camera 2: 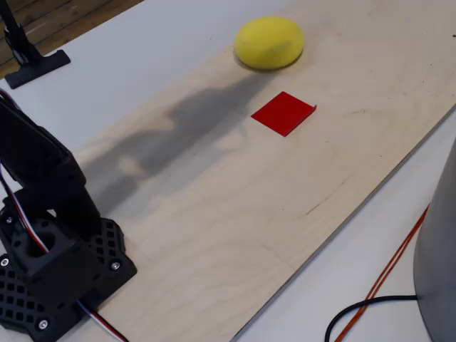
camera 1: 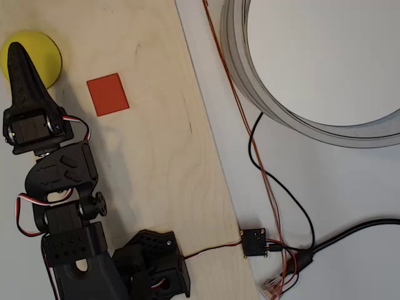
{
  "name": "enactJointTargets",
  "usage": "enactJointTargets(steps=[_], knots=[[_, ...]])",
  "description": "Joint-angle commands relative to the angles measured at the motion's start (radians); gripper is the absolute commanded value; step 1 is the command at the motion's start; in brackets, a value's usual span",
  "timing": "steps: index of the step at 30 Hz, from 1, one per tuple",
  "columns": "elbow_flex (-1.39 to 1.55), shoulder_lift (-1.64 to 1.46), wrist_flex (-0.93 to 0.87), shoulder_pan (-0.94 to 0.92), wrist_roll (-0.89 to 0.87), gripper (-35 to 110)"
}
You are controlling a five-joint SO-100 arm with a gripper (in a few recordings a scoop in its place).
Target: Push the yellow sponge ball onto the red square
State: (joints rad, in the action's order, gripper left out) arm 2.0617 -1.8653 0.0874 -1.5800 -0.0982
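While the yellow sponge ball is sitting at the top left corner of the overhead view, it is resting on the pale wooden board and lying apart from the red square, which is lying flat and slightly tilted a little to its lower right. From the fixed view the ball is showing at the far end of the board, with the square lying nearer the camera and a strip of bare wood showing between the two.

Over the ball's left part in the overhead view, the black gripper is reaching with its pointed tip overlapping the yellow foam; it is hovering above the ball, not touching it. Its fingers are appearing as one dark wedge, so I cannot tell whether they are parted or closed. The black arm is running down the left side of that view to its base at the board's near end, with red, white and black wires looping along it.

Beside the board, on the white table, a large pale ring is lying at the upper right, and black and orange cables are trailing toward a small connector board.
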Motion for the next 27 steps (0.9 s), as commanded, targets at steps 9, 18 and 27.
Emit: enactJointTargets(steps=[9, 18, 27], knots=[[-0.192, 0.161, -0.215, 0.144, -0.081, 8], [-0.462, 0.291, -0.449, 0.158, -0.057, 10], [-0.769, 0.511, -0.611, 0.173, -0.054, 12]])
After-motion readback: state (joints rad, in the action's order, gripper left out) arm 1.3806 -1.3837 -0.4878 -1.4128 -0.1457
